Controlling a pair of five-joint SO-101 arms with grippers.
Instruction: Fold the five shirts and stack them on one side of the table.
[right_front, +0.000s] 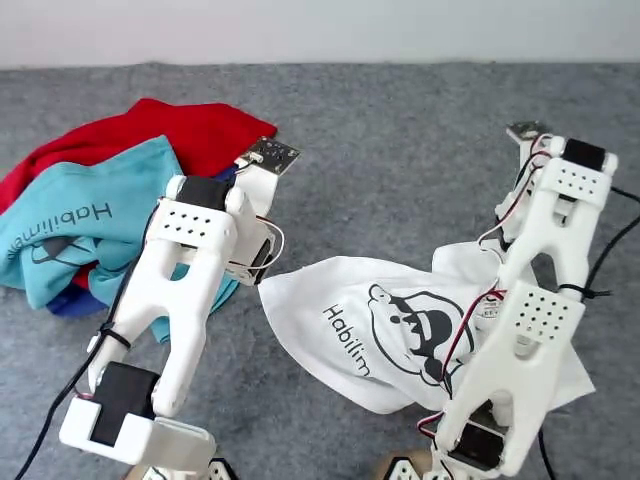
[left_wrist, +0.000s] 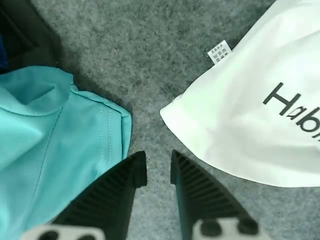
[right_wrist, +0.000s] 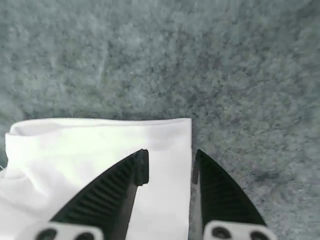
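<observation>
The white shirt (right_front: 345, 335) lies crumpled at the near right of the worktop (right_front: 400, 150), apart from the teal shirt (right_front: 90, 230) and red shirt (right_front: 190, 130) heaped at the far left. The right hand (right_wrist: 170, 157) is released, its fingers astride a white hem corner. It should probably pinch both layers before pulling. The left hand (left_wrist: 157, 160), mostly shut and empty over bare felt, should take the white edge, not the teal hem.
</observation>
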